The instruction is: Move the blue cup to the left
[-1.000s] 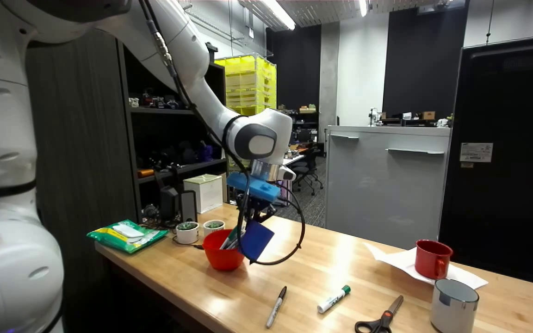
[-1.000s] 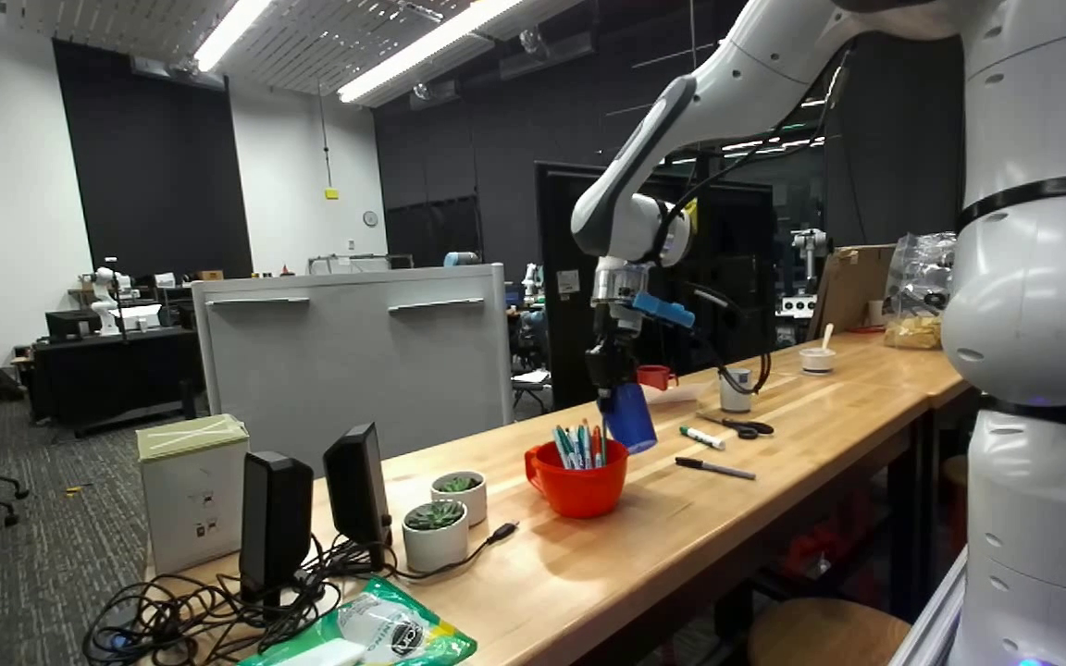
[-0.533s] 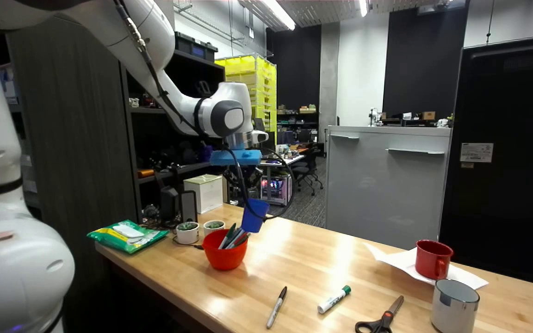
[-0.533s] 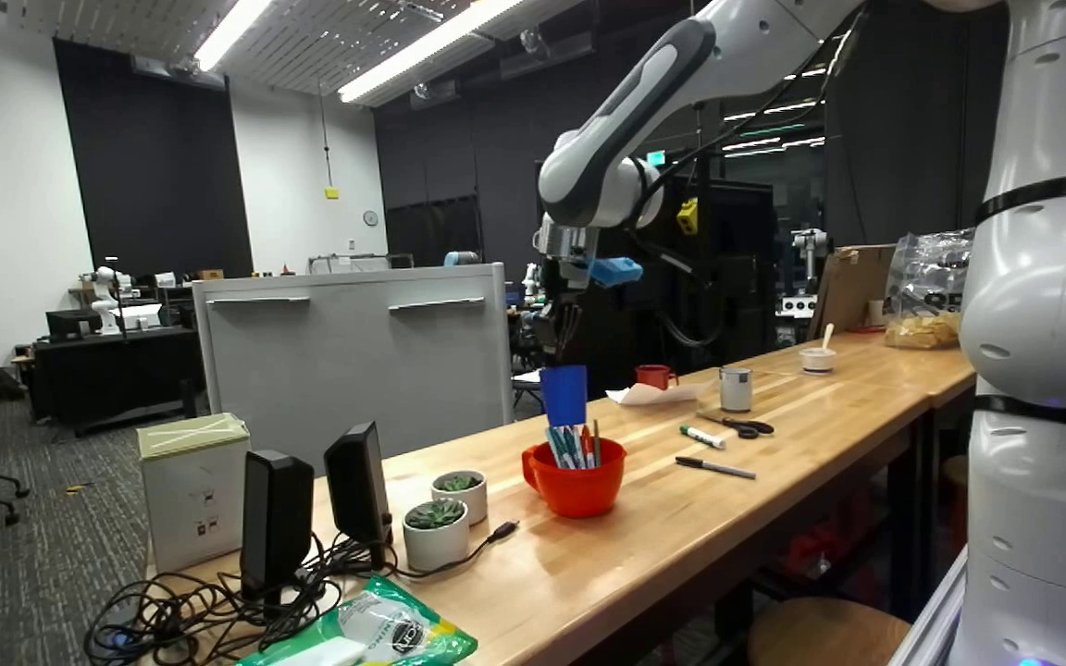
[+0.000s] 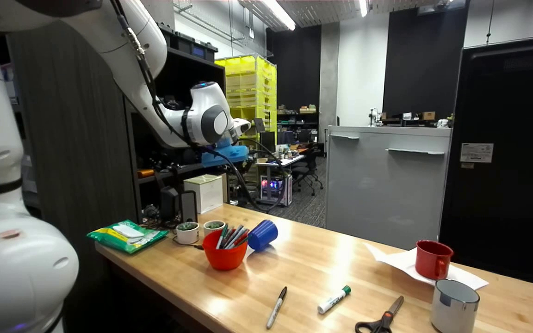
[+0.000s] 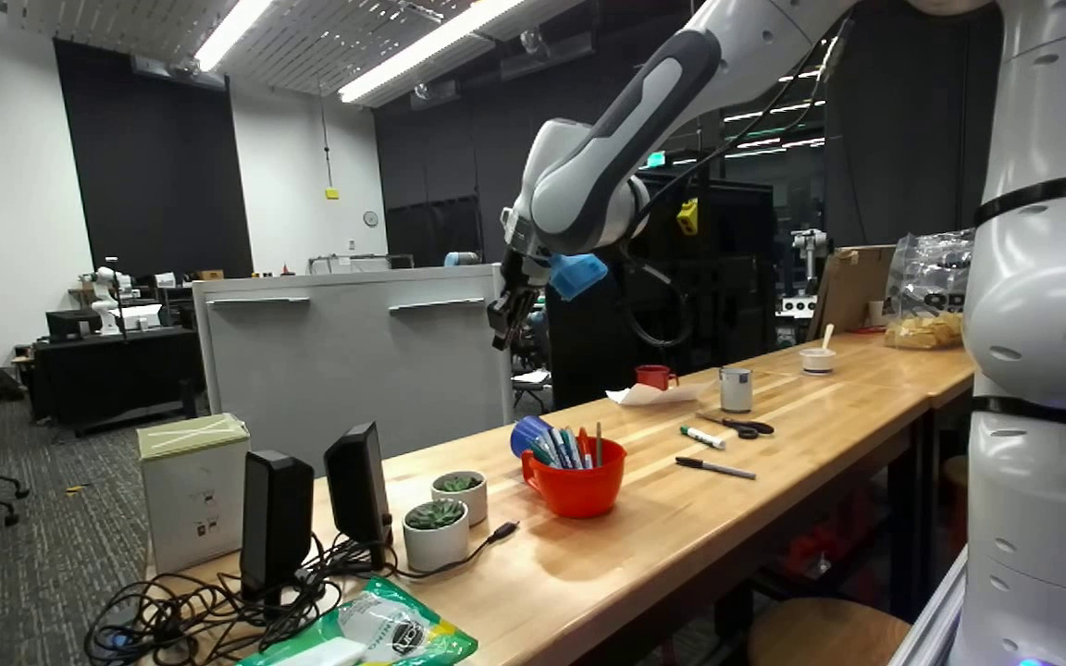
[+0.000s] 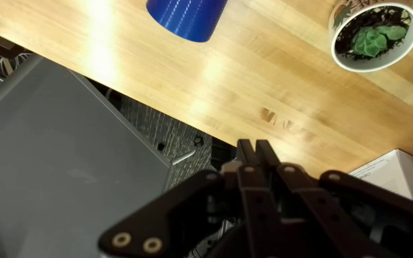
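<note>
1. The blue cup [image 5: 263, 235] was low at the table [image 5: 312, 268], tilted, just beside the red bowl [image 5: 225, 258] full of pens [image 5: 233, 237]. From where I stood I couldn't tell whether cup and bowl touched.
2. The gripper [image 7: 253, 143] was clenched, its fingers [image 7: 244, 148] drawn together to a thin slit.
3. It hung well above the blue cup and clear of it, on a slant rather than pointing straight down.
4. In an exterior view it showed against the edge of the grey cabinet [image 6: 339, 347], up and a little left of the blue cup, which was partly hidden behind the pens.
5. In the wrist view the blue cup was cut off at the top edge, with table between it and the fingers.
6. In both exterior views two plants [image 6: 437, 546] stood near the bowl, and farther off the speakers [image 6: 357, 481] and a white box [image 6: 195, 499].
7. Well apart from the blue cup, the table bore a black-capped marker [image 5: 275, 311], a green-capped marker [image 5: 334, 299], scissors [image 5: 386, 319], a grey cup [image 5: 454, 311] and a red mug [image 5: 432, 261] on paper [image 5: 403, 262].
</note>
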Tool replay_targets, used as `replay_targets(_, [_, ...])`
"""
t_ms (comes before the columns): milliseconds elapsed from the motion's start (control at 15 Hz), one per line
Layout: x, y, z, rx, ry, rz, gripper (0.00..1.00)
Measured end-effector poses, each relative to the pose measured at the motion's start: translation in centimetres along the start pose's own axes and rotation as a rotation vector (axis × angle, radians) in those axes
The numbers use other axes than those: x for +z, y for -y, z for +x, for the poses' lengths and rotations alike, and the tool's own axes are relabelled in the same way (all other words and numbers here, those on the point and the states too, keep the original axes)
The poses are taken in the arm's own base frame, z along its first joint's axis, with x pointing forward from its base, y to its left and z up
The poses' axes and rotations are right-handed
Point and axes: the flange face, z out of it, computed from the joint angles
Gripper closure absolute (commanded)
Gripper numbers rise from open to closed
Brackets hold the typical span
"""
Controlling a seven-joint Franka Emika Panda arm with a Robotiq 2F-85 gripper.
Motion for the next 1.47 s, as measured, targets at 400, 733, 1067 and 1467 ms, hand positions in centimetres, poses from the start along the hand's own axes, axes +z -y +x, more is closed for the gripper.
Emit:
replay_targets(400, [1.9,0.0,-0.6,-0.003,0.023,-0.003,0.29])
replay_targets(733, [3.8,0.1,-0.1,-0.038,0.072,-0.004,0.0])
replay_targets(1067, [6.0,-0.5,1.8,0.014,0.199,-0.1,0.0])
replay_targets(1467, [7.5,1.7,4.2,0.175,0.354,-0.288,0.0])
